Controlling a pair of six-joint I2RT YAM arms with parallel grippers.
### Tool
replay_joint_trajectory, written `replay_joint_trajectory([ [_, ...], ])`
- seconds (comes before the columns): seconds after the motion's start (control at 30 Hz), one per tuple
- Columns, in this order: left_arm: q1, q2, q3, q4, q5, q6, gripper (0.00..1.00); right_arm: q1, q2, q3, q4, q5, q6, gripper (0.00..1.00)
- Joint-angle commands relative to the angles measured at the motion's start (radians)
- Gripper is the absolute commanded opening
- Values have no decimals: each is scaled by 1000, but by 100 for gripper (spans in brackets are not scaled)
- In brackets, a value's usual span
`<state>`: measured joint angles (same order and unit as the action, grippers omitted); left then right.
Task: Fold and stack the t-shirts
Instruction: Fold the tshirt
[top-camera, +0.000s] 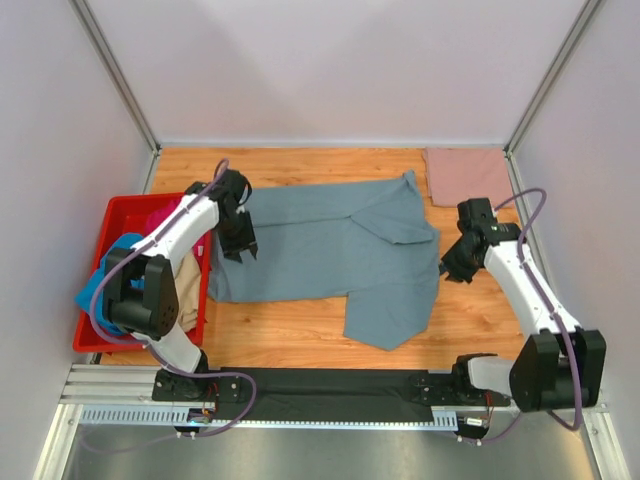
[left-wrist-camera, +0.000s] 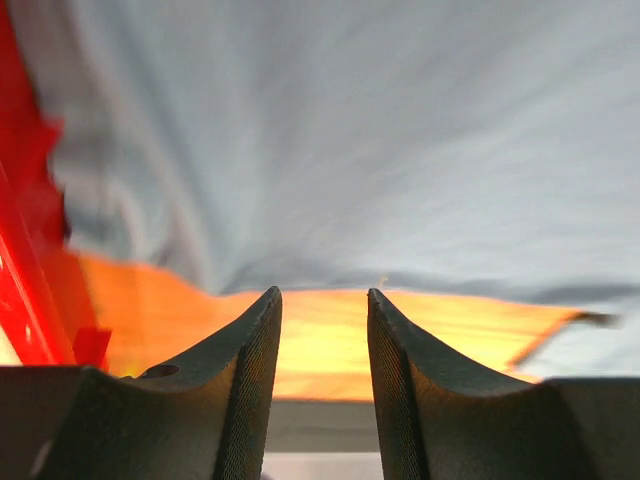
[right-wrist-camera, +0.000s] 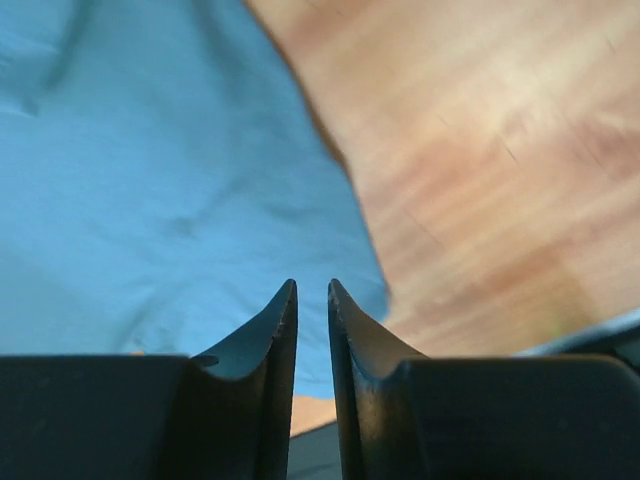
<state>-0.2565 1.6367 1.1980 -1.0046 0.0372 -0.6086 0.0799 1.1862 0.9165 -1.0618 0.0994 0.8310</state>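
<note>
Slate grey-blue t-shirt (top-camera: 330, 250): spread out, rumpled.
Left claw (left-wrist-camera: 323, 292): angled down above its left edge, fingers apart, empty.
Right claw (right-wrist-camera: 312, 285): beside its right edge, narrow gap, empty.

The grey-blue shirt (top-camera: 320, 240) at the centre and the pink shirt (top-camera: 465, 175) at upper right are soft matt cloth, the table (top-camera: 290, 335) is smooth wood with a faint sheen, the red bin (top-camera: 125, 215) at left is glossy plastic, and the rail (top-camera: 110, 385) along the bottom is dull metal.
</note>
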Motion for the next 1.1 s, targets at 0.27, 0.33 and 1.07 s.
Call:
replay_joint_trajectory([
  [0.27, -3, 110, 150, 150, 214, 47, 47, -132, 475, 271, 329, -260, -331, 55],
  [0.33, -3, 115, 126, 164, 234, 58, 47, -146, 512, 275, 327, -283, -401, 55],
  [1.07, -4, 160, 25, 167, 185, 63, 47, -163, 498, 28, 274, -126, -342, 0],
])
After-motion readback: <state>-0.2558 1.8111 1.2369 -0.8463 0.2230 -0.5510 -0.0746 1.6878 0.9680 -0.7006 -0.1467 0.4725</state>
